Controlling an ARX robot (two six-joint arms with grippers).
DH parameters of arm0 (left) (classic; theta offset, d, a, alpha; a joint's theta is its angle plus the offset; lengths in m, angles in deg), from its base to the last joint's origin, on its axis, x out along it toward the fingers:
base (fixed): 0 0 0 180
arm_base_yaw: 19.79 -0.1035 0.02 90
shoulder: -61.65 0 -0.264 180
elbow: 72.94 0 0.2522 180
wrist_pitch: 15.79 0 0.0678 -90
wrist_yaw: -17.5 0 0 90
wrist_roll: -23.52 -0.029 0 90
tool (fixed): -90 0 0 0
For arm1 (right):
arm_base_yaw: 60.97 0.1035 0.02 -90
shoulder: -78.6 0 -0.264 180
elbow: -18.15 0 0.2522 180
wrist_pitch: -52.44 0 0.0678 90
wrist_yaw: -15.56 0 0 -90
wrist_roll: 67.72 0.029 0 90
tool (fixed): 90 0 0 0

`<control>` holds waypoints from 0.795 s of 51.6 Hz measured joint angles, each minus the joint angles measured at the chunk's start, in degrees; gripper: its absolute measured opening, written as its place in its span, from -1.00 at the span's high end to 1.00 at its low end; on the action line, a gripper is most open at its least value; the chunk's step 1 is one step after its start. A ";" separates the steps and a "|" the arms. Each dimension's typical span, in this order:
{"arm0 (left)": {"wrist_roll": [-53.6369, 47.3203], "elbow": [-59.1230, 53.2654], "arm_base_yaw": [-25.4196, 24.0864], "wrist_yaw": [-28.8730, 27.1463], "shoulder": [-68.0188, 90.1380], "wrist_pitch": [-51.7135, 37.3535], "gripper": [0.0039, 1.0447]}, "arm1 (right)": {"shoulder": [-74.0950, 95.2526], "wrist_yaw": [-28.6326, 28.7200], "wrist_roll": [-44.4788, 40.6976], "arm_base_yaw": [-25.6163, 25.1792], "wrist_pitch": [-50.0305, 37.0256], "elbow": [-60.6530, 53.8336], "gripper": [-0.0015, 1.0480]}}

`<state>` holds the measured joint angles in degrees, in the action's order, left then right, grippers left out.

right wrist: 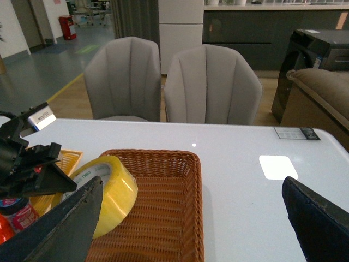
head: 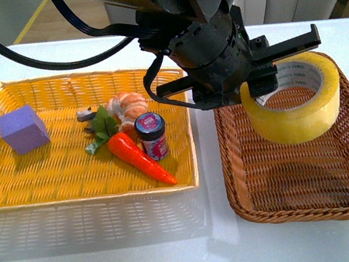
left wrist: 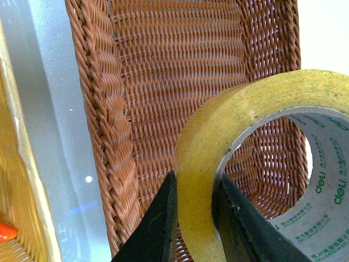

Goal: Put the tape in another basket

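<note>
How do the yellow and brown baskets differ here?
The yellow basket is bright, the brown basket dark with a thicker rim. The yellow basket holds a block, carrot and jar; the brown basket only has the tape held over it by the left end effector. Both are rectangular and woven.

Two grey chairs (right wrist: 210, 82) behind white table (right wrist: 245, 158); dark cabinets (right wrist: 245, 33), beige sofa (right wrist: 322, 90), glossy floor (right wrist: 54, 71).

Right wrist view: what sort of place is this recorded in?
Likely an office lounge or meeting area: a white table with two grey padded chairs behind it, dark cabinets along the wall, and a tan sofa.
</note>
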<state>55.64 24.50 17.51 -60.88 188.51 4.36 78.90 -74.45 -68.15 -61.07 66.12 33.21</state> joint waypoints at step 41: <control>3.39 -9.44 -5.44 -0.09 -8.66 -6.78 -0.83 | 0.00 0.00 0.00 0.00 0.00 0.00 -0.83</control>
<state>59.02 15.06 12.06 -60.97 179.86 -2.41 78.90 -74.45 -68.15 -61.07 66.12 33.21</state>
